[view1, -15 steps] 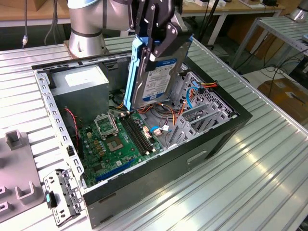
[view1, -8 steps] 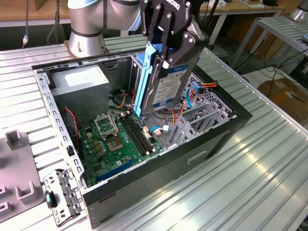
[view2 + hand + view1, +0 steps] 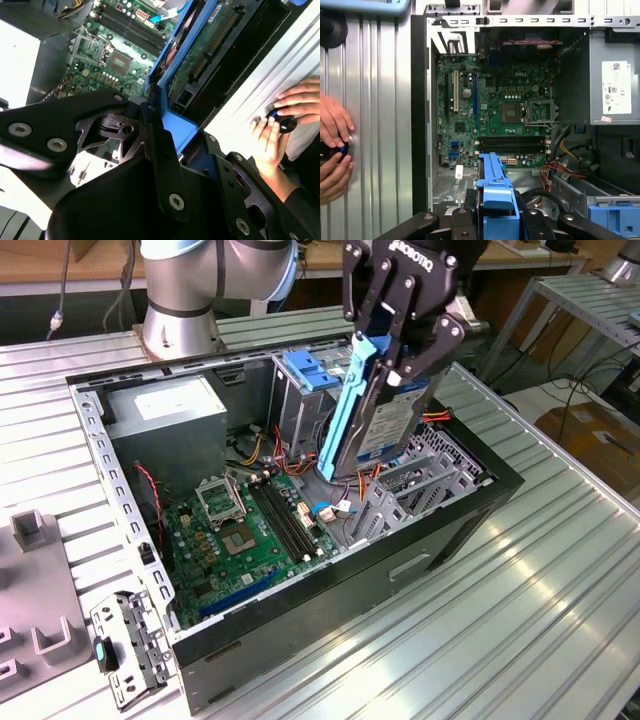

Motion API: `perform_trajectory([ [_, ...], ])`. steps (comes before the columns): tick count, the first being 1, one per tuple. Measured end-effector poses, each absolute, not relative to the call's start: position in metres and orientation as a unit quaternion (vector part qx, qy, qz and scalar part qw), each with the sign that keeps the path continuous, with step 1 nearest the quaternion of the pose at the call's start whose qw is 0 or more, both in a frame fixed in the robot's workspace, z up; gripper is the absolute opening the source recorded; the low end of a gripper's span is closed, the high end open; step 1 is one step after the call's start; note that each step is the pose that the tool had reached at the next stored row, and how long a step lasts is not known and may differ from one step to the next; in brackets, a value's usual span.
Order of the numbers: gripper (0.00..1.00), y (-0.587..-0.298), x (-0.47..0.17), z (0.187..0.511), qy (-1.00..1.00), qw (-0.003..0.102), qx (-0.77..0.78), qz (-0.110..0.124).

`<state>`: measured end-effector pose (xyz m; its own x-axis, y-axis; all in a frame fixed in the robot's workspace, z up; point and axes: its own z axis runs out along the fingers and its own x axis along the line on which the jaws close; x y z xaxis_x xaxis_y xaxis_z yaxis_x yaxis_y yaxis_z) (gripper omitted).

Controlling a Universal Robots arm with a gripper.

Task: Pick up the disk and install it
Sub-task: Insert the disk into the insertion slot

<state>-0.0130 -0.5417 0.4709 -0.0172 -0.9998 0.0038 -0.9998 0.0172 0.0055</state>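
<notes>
My gripper [image 3: 400, 352] is shut on the disk [image 3: 385, 415]. It holds the disk on edge, tilted, over the open computer case [image 3: 300, 640]. The disk's blue side rail [image 3: 350, 410] faces the exterior view's left, and its lower end hangs well above the case floor beside the metal drive bay [image 3: 420, 480]. In the second wrist view the disk [image 3: 210, 35] shows its green circuit board between my black fingers [image 3: 165, 150]. The first wrist view shows the disk's blue rail [image 3: 492, 185] edge-on above the motherboard [image 3: 495, 105].
Inside the case are the green motherboard [image 3: 250, 530], a grey power supply [image 3: 165, 415], a cage with a blue handle [image 3: 305, 375] and loose cables [image 3: 345, 508]. A person's hands [image 3: 332, 145] rest on the ribbed table beside the case. A metal bracket [image 3: 125, 645] lies at the exterior view's left.
</notes>
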Motion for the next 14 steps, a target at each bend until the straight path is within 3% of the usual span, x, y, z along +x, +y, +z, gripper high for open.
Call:
perform_trajectory([
  [14,0.37,-0.570,0.040,0.464,-0.713,0.005,0.701,0.002],
])
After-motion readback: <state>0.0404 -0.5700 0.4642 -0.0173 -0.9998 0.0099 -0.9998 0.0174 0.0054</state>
